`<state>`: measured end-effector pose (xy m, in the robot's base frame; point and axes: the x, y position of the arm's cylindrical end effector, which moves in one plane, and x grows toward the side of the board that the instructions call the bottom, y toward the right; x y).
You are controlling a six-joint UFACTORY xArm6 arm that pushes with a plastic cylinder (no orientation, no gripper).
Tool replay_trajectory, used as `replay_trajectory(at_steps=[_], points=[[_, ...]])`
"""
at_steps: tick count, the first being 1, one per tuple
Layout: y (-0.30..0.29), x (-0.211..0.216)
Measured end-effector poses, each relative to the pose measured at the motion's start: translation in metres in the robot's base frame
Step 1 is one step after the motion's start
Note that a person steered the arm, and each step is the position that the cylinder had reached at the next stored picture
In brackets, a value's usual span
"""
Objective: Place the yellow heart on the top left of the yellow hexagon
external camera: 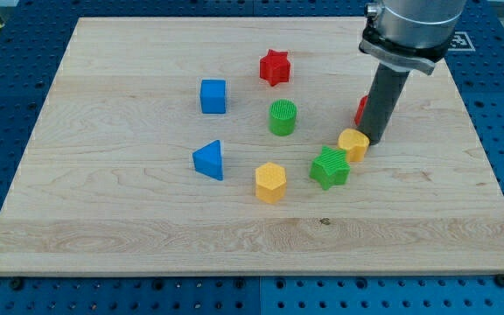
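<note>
The yellow heart (353,144) lies right of the board's middle, touching the green star (331,167) at its lower left. The yellow hexagon (270,182) sits to the left of the green star, below the board's middle. My tip (377,138) stands just to the right of the yellow heart, touching or nearly touching its upper right side. A red block (360,110) is mostly hidden behind the rod; its shape cannot be made out.
A green cylinder (282,117) stands above the yellow hexagon. A red star (275,66) is above that. A blue cube (213,96) and a blue triangle (209,160) lie to the left. The wooden board (103,219) rests on a blue pegboard table.
</note>
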<state>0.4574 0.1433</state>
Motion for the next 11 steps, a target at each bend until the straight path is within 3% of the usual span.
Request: replay_trajectory(at_steps=[5, 11], points=[[0.009, 0.015], [-0.078, 0.019]])
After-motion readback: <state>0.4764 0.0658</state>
